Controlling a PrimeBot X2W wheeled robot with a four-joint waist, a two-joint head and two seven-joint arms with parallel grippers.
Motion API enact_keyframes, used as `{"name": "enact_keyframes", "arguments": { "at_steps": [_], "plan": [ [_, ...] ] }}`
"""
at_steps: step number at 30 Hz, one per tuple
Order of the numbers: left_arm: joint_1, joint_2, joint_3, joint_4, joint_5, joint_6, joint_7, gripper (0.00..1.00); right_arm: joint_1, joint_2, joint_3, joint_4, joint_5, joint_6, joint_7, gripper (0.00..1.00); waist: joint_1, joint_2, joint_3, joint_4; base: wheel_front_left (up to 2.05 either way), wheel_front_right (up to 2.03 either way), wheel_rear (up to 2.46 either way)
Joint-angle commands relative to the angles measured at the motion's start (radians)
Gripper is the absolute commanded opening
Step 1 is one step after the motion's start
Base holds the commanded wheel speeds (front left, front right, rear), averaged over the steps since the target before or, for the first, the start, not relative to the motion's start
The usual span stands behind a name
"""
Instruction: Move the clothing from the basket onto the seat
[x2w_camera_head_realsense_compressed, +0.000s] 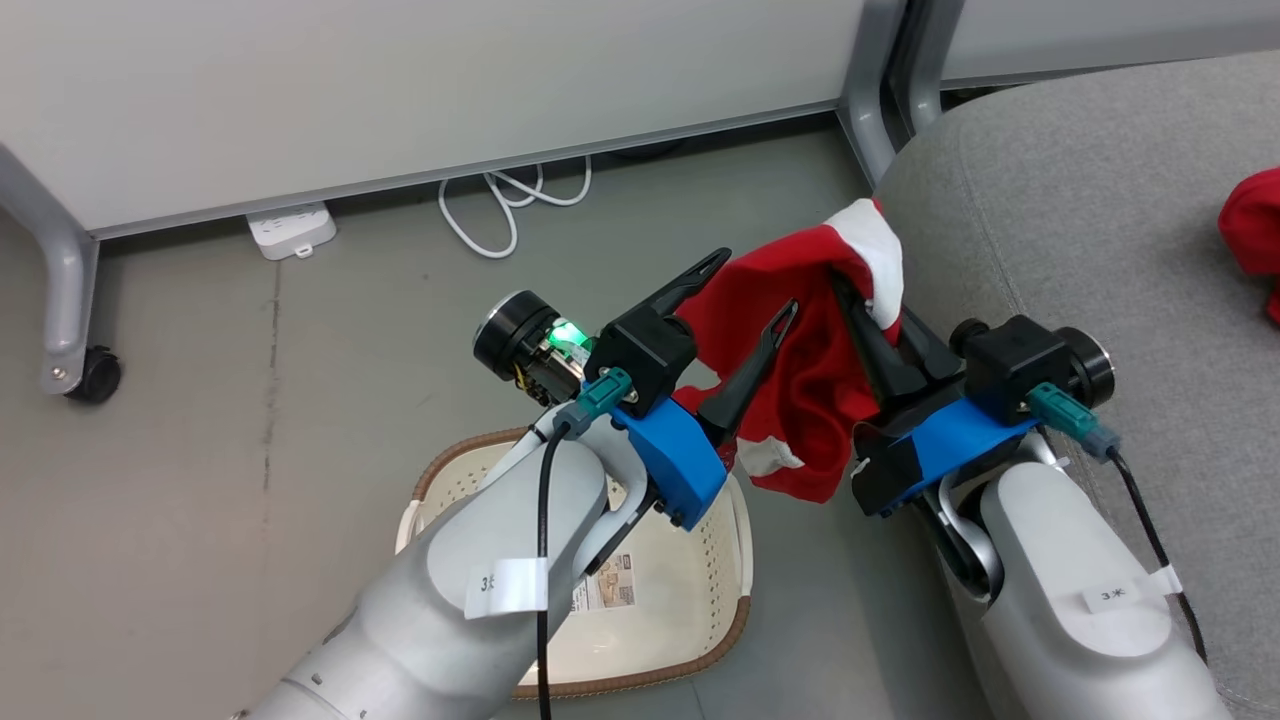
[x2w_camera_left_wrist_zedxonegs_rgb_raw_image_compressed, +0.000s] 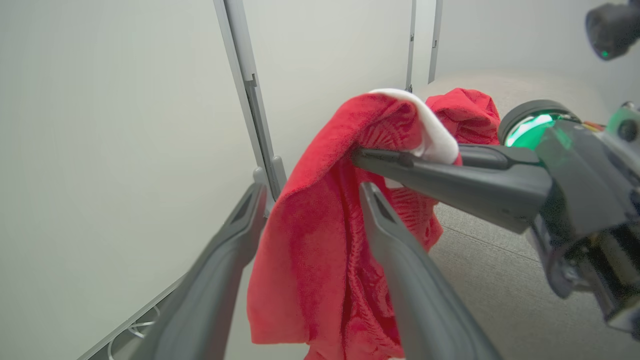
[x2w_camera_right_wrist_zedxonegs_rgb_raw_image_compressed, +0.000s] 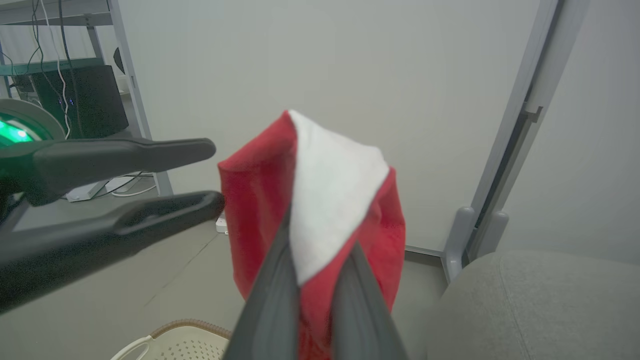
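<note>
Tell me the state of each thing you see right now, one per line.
Held garment: hanging in the air from the right gripper, beside the seat.
Right gripper: shut on the held garment.
Left gripper: open, held garment just beyond its fingertips.
Other garment: lying bunched on the seat.
Basket: upright on the floor, visible part empty.

Right fingers pinch the red garment beside the grey seat.

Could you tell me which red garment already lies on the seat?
The red garment at the head view's right edge rests on the grey seat; the other garment hangs from the right gripper.
</note>
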Motion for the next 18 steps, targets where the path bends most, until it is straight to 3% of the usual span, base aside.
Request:
{"name": "enact_keyframes", "arguments": {
  "at_steps": [1,18],
  "plan": [
    [0.005,0.002,0.007,0.004,0.007,-0.004,-0.004,1.0,0.006,-0.002,-0.013,-0.011,-0.003,0.0,-0.001,0.0,-0.0001,0.0,0.013,-0.017,0.0,0.0,0.0],
    [-0.006,0.007,0.02,0.006,0.061,-0.019,-0.004,1.0,0.045,-0.005,-0.197,-0.117,-0.006,0.0,-0.001,0.0,-0.0001,0.0,0.067,-0.166,0.0,0.0,0.0]
  ]
}}
